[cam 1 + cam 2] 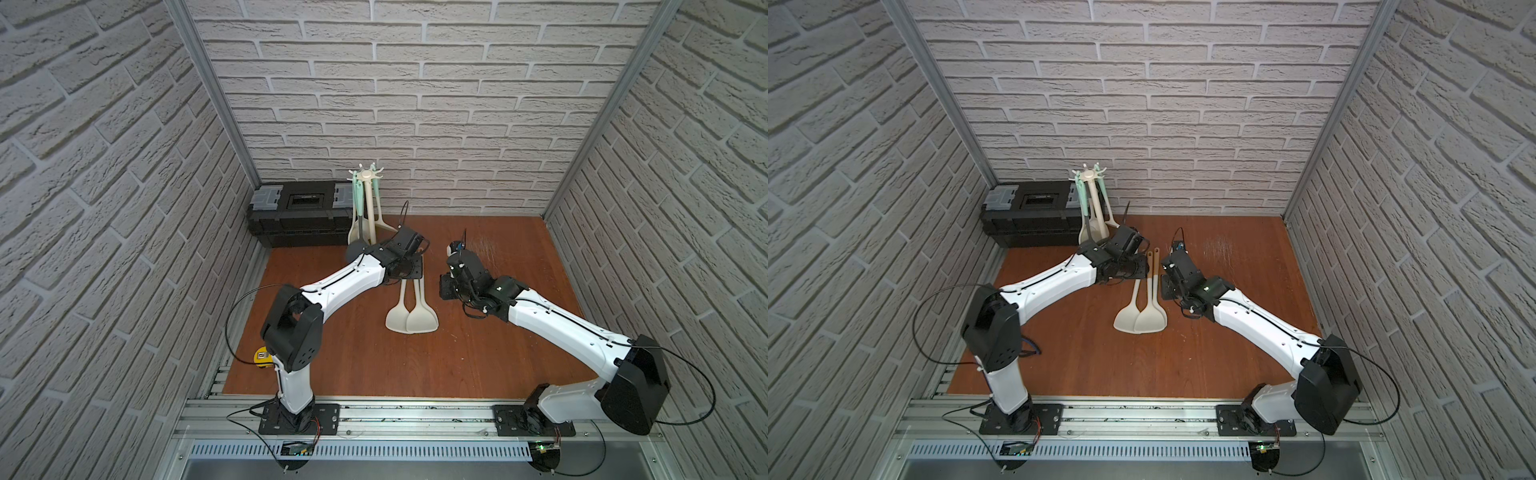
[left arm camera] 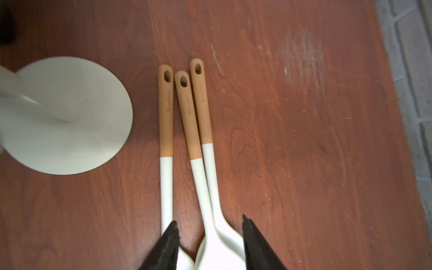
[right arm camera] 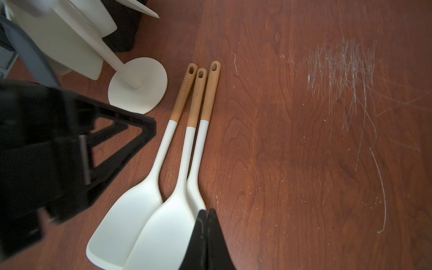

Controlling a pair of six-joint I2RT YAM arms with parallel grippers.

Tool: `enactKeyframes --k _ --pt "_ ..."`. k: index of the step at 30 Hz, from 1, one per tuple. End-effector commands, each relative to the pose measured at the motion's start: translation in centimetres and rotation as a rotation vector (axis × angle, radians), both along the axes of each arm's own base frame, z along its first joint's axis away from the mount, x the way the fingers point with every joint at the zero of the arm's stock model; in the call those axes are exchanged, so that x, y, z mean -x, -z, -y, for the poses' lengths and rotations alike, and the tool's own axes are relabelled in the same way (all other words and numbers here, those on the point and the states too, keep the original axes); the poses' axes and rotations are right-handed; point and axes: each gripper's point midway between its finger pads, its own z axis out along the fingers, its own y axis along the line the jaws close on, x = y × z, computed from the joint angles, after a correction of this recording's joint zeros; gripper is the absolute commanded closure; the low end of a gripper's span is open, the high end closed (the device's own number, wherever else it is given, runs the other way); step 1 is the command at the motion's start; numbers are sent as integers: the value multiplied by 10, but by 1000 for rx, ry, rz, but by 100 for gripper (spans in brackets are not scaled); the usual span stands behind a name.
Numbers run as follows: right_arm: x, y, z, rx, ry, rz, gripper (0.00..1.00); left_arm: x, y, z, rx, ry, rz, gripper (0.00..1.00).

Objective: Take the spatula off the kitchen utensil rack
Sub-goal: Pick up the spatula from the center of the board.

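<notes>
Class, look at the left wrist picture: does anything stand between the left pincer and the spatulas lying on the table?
Nothing visible does. The left pincer, open, hangs right over the three spatulas; the rack's base stands apart beside their handles.

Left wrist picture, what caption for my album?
Three wood-handled spatulas lie on the table beside the rack's round base.

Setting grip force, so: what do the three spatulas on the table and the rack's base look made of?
Spatulas: handle ends look like pale matte wood, tan with stamped lettering; shafts and blades look like smooth cream silicone or plastic. Kitchen utensil rack base: cream, faintly glossy, likely plastic.
</notes>
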Motion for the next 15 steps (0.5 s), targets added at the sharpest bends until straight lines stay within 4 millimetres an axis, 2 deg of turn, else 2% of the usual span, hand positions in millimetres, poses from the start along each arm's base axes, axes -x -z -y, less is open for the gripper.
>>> enactKeyframes --k 1,5,9,15 --pt "9 8 7 -65 43 -42 97 -20 2 16 38 -30 15 57" --pt "12 24 20 -64 73 -76 97 -36 33 13 28 -89 -45 59" --pt "12 36 25 -67 86 -105 97 -46 54 14 42 -109 -84 71" --pt "6 47 22 -70 78 -139 97 -54 76 13 43 -123 -128 64"
